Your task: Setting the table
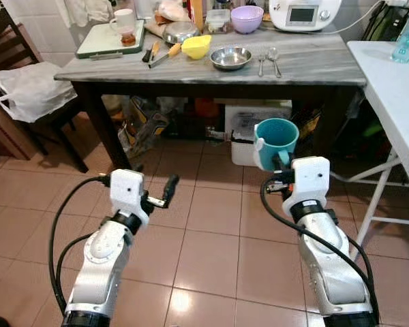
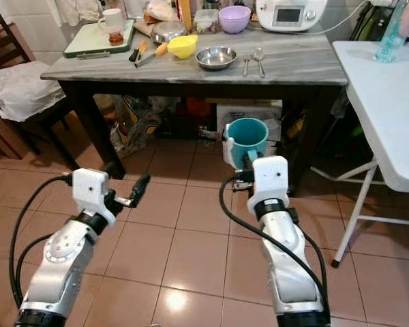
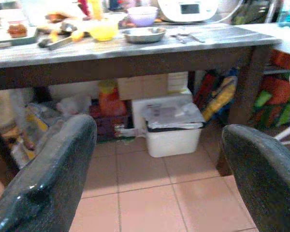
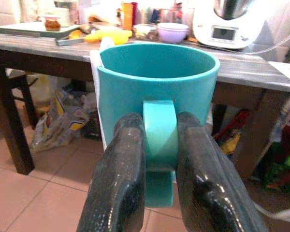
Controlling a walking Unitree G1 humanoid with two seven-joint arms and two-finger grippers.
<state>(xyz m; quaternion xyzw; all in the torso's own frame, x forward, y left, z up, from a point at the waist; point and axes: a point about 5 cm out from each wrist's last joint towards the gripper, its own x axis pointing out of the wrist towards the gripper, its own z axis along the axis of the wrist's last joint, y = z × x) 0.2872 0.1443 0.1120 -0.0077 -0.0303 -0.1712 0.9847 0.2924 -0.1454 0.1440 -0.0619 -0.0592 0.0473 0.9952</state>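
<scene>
Right end effector (image 4: 159, 159): pinches the teal mug (image 1: 277, 139) by its handle
Left end effector (image 1: 165, 191): wide, holds nothing
Table (image 1: 327, 68): straight ahead, lower than the mug

Teal mug (image 4: 157, 89) clamped by its handle between glossy black fingers (image 4: 121, 183). Grey-veined marble tabletop (image 1: 313, 65) on dark legs. Yellow bowl (image 1: 196, 46) at ten o'clock from steel bowl (image 1: 230, 57); lilac bowl (image 1: 247, 18) at twelve. Terracotta floor tiles (image 1: 204, 245), dark grout. White folding table (image 1: 395, 88) at three o'clock.
</scene>
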